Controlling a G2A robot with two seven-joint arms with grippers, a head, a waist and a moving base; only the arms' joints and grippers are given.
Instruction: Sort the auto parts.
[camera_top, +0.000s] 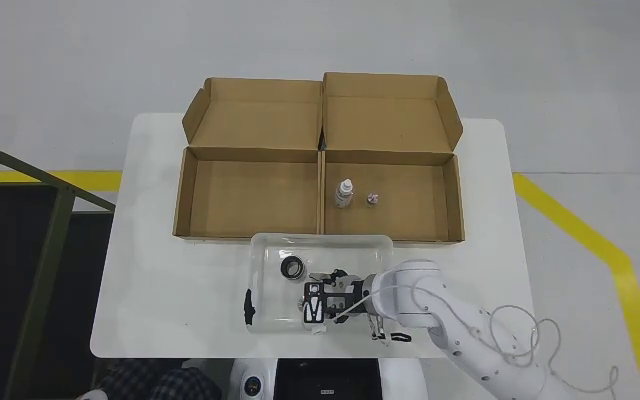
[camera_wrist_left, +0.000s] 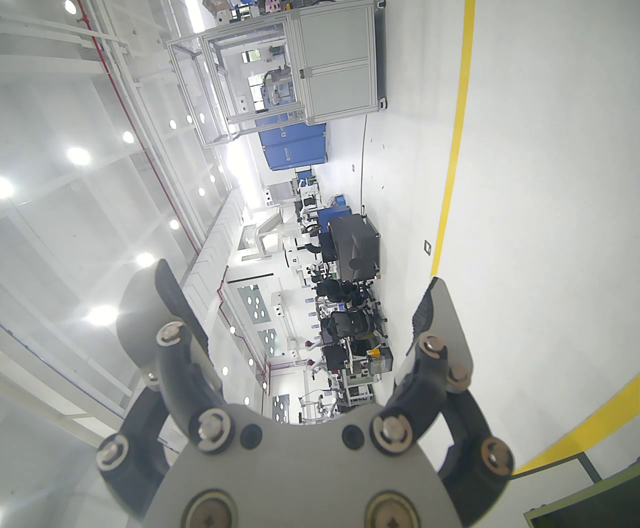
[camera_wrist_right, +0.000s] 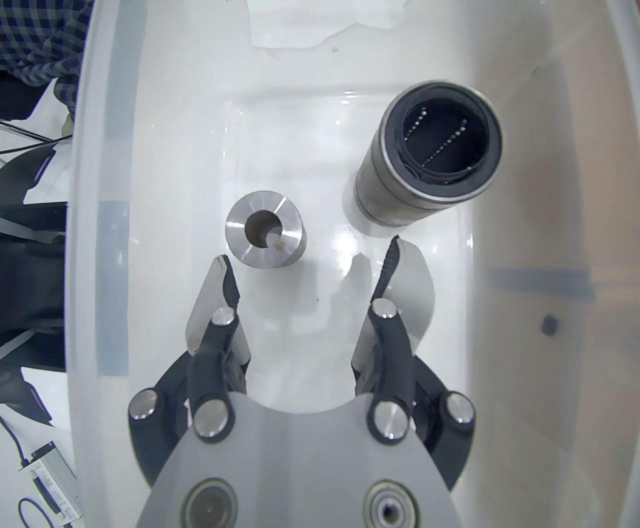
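Note:
A clear plastic tray (camera_top: 320, 238) sits at the table's front, and my right gripper (camera_top: 318, 298) is down inside it. In the right wrist view that gripper (camera_wrist_right: 310, 252) is open, holding nothing. A small steel bushing (camera_wrist_right: 265, 230) stands on end just beyond one fingertip. A larger linear bearing (camera_wrist_right: 430, 160) with black end rings lies a little farther off, beyond the other fingertip; it shows from above as a dark ring (camera_top: 293, 267). My left gripper (camera_wrist_left: 300, 275) is open and empty, pointing out at the room.
Two open cardboard boxes stand side by side behind the tray: the left box (camera_top: 250, 195) and the right box (camera_top: 410, 195). The right box holds a small white part (camera_top: 344, 192) and a tiny part (camera_top: 373, 198). A black item (camera_top: 247, 305) lies at the tray's left edge.

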